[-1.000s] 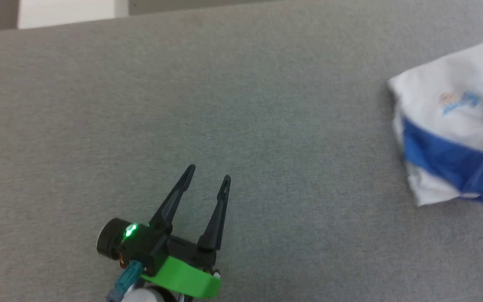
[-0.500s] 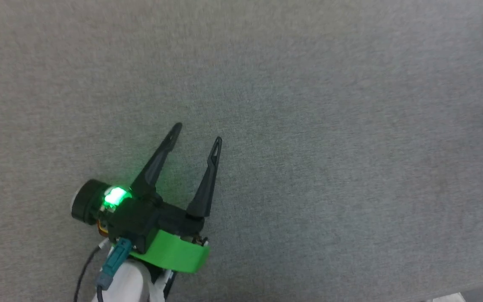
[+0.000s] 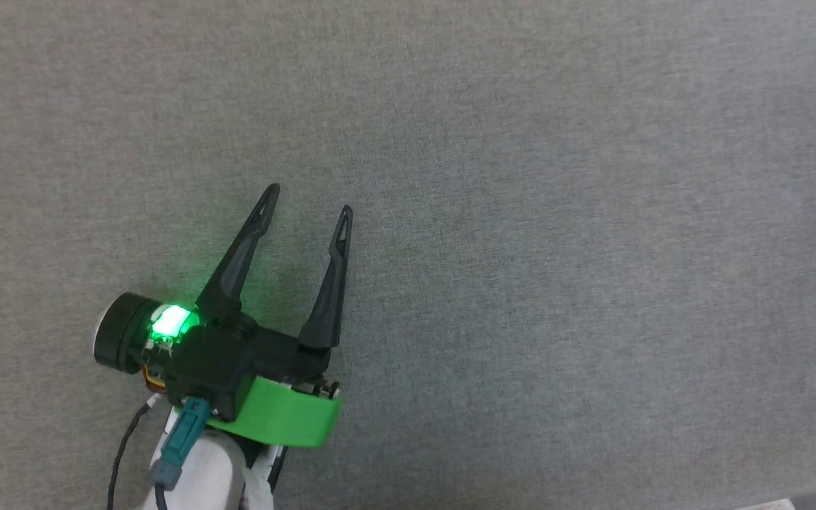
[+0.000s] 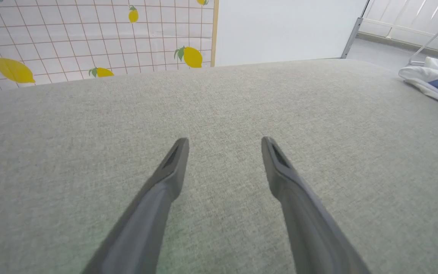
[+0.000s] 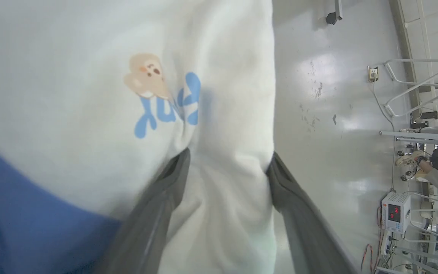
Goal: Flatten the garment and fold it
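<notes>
**Jaw State and Garment Handling**

Head view: my left gripper (image 3: 309, 200) hovered over the grey padded surface (image 3: 557, 212). Its jaws were fully spread, with nothing between them.

Left wrist view: both fingers pointed across bare surface. The garment (image 4: 437, 82) lay well apart from these jaws, far off to their right, bunched near the surface's edge.

Right wrist view: my right gripper (image 5: 229, 154) stood with its jaws wide. A ridge of white cloth ran between them and touched both fingers, which I judged to be no firm grip. The print (image 5: 162, 99) lay just beyond the tips, and the blue panel (image 5: 21, 205) lay beside the left finger.

Handling: the cloth looked like thin jersey, light and limp, likely to sag and slip. Recommended hold: pinch a single layer at a hem or shoulder seam, one corner per gripper, then draw it taut.
</notes>
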